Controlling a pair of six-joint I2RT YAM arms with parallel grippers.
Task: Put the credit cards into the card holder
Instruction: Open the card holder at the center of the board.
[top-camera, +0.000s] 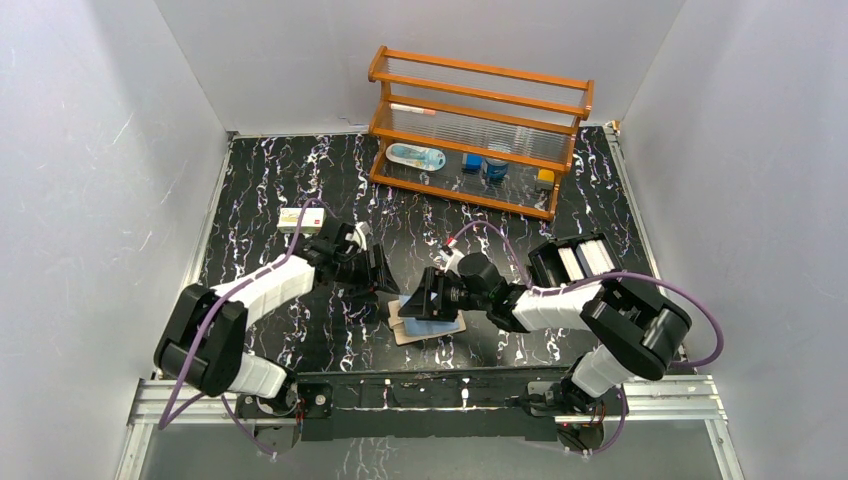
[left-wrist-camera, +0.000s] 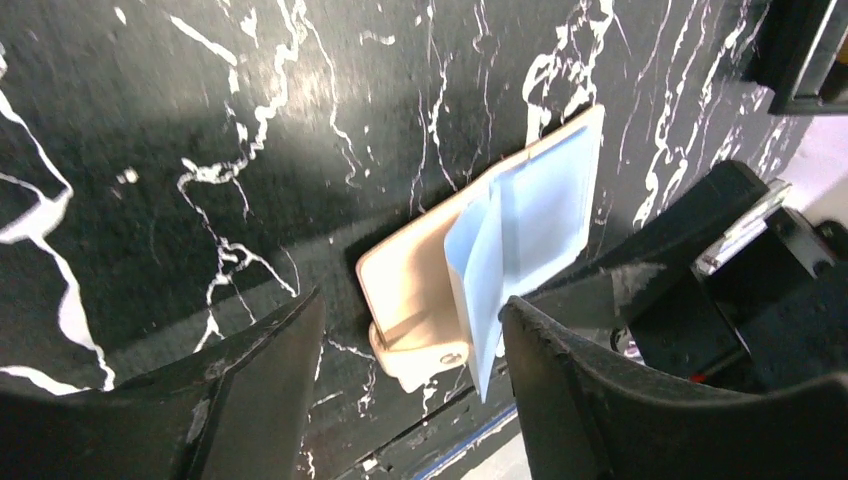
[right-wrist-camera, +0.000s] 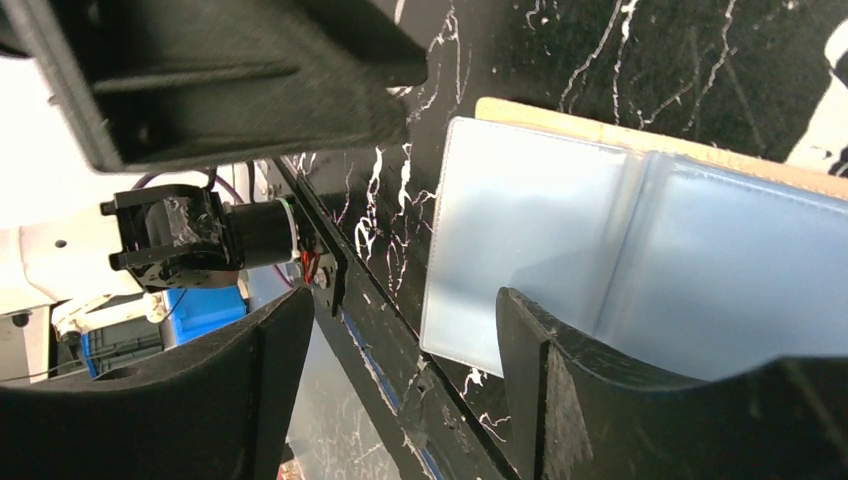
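The tan card holder (top-camera: 406, 334) lies open near the table's front edge, between both grippers. Two light blue panels (top-camera: 437, 327) joined at a crease lie on it. In the left wrist view the holder (left-wrist-camera: 410, 280) shows one blue panel (left-wrist-camera: 545, 210) flat and the other standing up. I cannot tell a light blue card apart from these panels (right-wrist-camera: 530, 230). My left gripper (top-camera: 384, 281) (left-wrist-camera: 410, 375) is open and empty, just left of the holder. My right gripper (top-camera: 421, 299) (right-wrist-camera: 400, 375) is open and empty over the holder's far edge.
A small pale yellowish rectangle (top-camera: 301, 219) lies at the back left by the left arm; I cannot tell if it is a card. A wooden rack (top-camera: 480, 100) with small items stands at the back. A black case (top-camera: 578, 258) sits at the right. The table's front rail (top-camera: 430, 390) is close.
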